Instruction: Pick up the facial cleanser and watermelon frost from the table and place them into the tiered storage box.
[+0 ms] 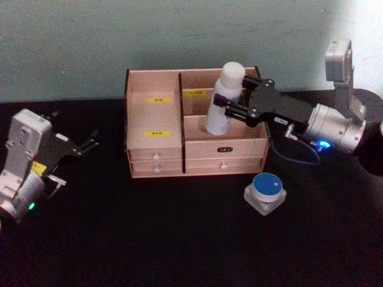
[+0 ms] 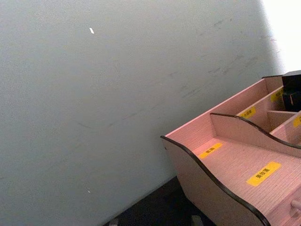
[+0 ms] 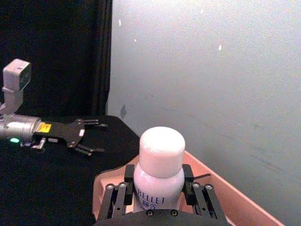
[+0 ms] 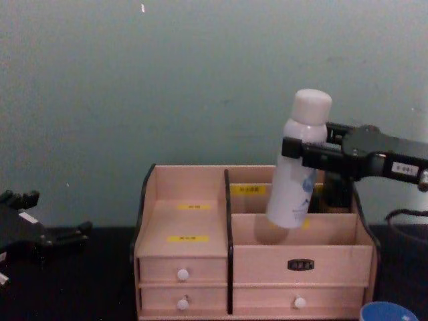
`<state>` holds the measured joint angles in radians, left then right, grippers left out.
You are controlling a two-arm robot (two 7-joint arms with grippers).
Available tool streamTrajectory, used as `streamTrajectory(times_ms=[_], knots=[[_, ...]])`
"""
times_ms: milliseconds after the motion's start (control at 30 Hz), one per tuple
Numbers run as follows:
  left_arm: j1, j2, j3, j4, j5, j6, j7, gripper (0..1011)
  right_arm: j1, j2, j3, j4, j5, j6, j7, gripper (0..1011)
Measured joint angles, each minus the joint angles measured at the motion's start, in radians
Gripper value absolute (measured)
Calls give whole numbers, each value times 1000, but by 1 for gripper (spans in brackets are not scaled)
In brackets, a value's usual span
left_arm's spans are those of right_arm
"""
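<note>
Progress: roughly halfway. Right pincer (image 1: pixel 230 107) clamping tall white cylindrical facial cleanser bottle (image 1: pixel 220 119), holding it tilted above right-side compartment of pale wooden tiered storage box (image 1: pixel 154 119), not yet releasing. Squat clear blue-lidded watermelon frost jar (image 1: pixel 265 191) sitting on black surface (image 1: pixel 149 239), awaiting pickup. Left pincer (image 1: pixel 90 143) idling, fingers spread, empty.

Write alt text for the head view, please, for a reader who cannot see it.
The right gripper holds a tilted white bottle with its base at the right-hand section of a wooden desk organizer. A blue-lidded jar sits on the black table before the organizer's right end; the left gripper hangs open at the far left.
</note>
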<state>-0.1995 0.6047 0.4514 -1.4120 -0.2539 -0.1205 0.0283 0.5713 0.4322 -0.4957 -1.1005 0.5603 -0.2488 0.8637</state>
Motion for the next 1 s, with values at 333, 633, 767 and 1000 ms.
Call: streamTrajectory(times_ms=[333, 633, 767, 1000], knots=[[0, 0, 0, 0, 0, 0, 0, 1001, 70, -45, 0, 88, -18, -8, -7, 592], [0, 0, 0, 0, 0, 0, 0, 1001, 132, -87, -2, 182, -33, -24, 8, 592], [0, 0, 0, 0, 0, 0, 0, 1001, 150, -100, -2, 212, -39, -30, 11, 592], [0, 0, 0, 0, 0, 0, 0, 1001, 190, -130, 0, 285, -53, -42, 21, 592]])
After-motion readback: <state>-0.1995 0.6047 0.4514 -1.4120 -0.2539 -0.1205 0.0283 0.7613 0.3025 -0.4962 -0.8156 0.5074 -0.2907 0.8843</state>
